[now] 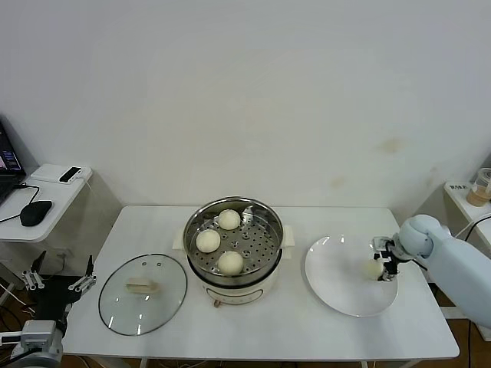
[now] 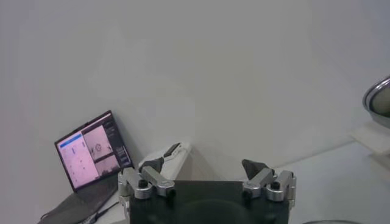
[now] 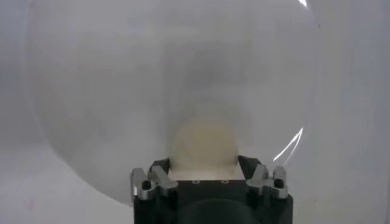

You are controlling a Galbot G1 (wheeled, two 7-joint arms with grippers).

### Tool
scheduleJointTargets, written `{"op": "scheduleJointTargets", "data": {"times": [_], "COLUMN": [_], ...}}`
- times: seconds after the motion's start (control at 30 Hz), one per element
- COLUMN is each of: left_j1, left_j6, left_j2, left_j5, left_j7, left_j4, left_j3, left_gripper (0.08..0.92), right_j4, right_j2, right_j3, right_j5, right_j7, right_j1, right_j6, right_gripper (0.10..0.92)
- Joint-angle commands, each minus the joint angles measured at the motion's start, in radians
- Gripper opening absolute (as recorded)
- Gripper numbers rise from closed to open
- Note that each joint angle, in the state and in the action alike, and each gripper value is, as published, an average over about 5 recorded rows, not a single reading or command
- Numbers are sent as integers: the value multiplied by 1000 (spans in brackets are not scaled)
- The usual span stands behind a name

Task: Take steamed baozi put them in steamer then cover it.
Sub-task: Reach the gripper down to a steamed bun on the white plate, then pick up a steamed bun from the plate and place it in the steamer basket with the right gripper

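Note:
The steamer [image 1: 275, 244] stands at the table's middle. Three baozi lie on its perforated tray: one at the back [image 1: 229, 219], one at the left [image 1: 208, 241], one at the front [image 1: 230, 263]. The fourth baozi [image 1: 373, 269] is at the right side of the white plate [image 1: 330, 284]. My right gripper [image 1: 381, 264] is around it. In the right wrist view the fingers [image 3: 160, 173] are open on both sides of this baozi [image 3: 203, 143] over the plate [image 3: 91, 91]. The glass cover [image 1: 123, 307] lies flat on the table, left of the steamer. My left gripper [image 1: 60, 282] is open and empty, parked off the table's left front corner.
A side table [image 1: 57, 188] at the left holds a mouse [image 1: 36, 212] and a laptop [image 2: 88, 152]. Another small table with a cup [image 1: 481, 186] stands at the far right. A white wall is close behind the table.

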Motion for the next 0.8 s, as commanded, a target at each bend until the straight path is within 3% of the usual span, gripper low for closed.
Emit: {"op": "scheduleJointTargets", "data": {"times": [0.03, 0.47, 0.8], "left_j1": [3, 1, 1], "left_j6": [0, 0, -1], "left_j2": [6, 9, 12], "left_j5": [0, 2, 11], "left_j7": [0, -1, -2], "left_j4": [-6, -7, -8], "left_j3": [-2, 6, 15], "left_gripper": [823, 823, 823], "right_j4": [3, 232, 364], "right_j2": [-2, -123, 26], "right_j3": [-12, -338, -597], "right_j5": [17, 330, 571], "right_j7": [-3, -1, 71], "right_j1": [21, 473, 802], "right_j6": [-15, -143, -295], "right_gripper": [618, 610, 618]}}
